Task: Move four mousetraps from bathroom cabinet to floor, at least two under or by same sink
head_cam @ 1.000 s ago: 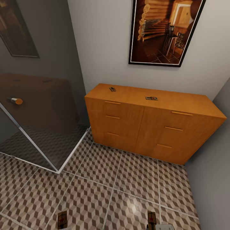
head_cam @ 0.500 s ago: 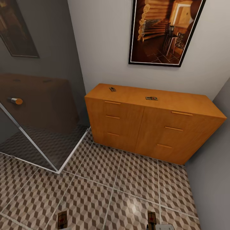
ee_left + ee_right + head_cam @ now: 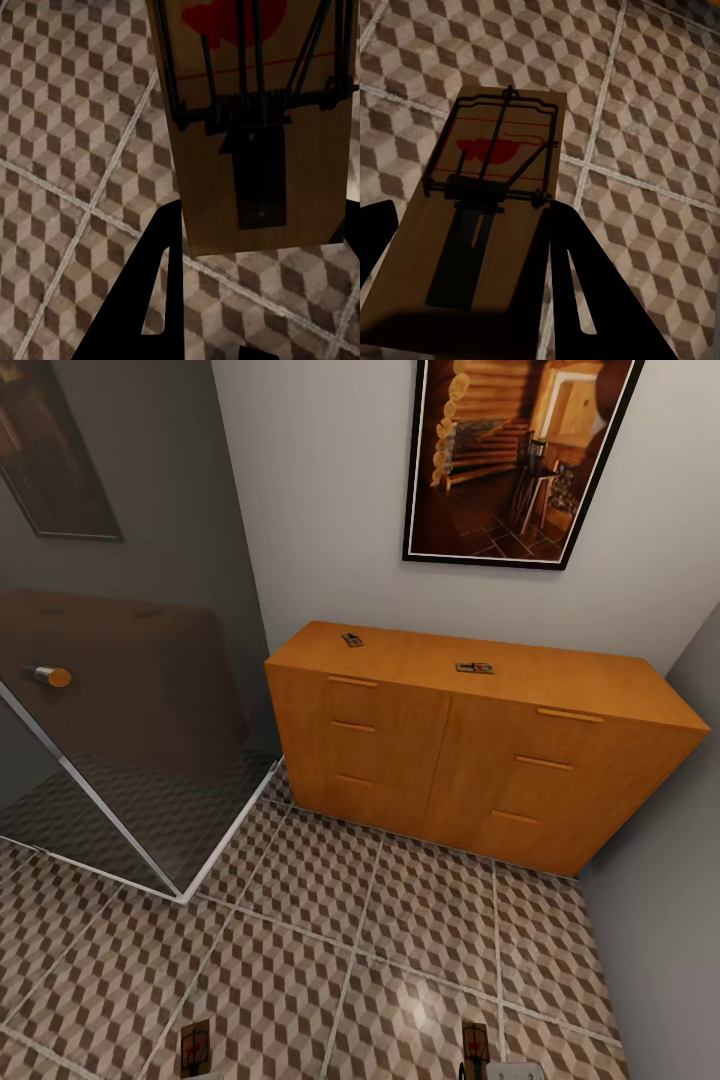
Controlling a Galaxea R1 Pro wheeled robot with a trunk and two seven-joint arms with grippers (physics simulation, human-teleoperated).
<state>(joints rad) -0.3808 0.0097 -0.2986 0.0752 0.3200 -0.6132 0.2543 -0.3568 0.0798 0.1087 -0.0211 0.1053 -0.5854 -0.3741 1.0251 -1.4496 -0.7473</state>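
- Our left gripper (image 3: 255,300) is clamped on a mousetrap (image 3: 262,127): the board sits between the dark fingers (image 3: 154,285), wire frame and red spot facing the wrist camera, cube-patterned bathroom floor (image 3: 67,150) below it.
- Our right gripper (image 3: 465,285) is clamped on a second mousetrap (image 3: 480,225), board held flat between its fingers (image 3: 577,277), tiles beneath.
- In the head view both held traps peek in at the bottom edge, left one (image 3: 195,1048) and right one (image 3: 474,1050), above the floor.
- So we judge we're mid-task: two traps in hand, none set down yet.
- Further out, the cabinet (image 3: 470,760) stands against the wall with two more traps on its top, one near the left end (image 3: 352,640), one near the middle (image 3: 474,668).
- No sink ahead of us, so the next move calls for turning away, finding the vanity and lowering these two beside it, then coming back for the rest.
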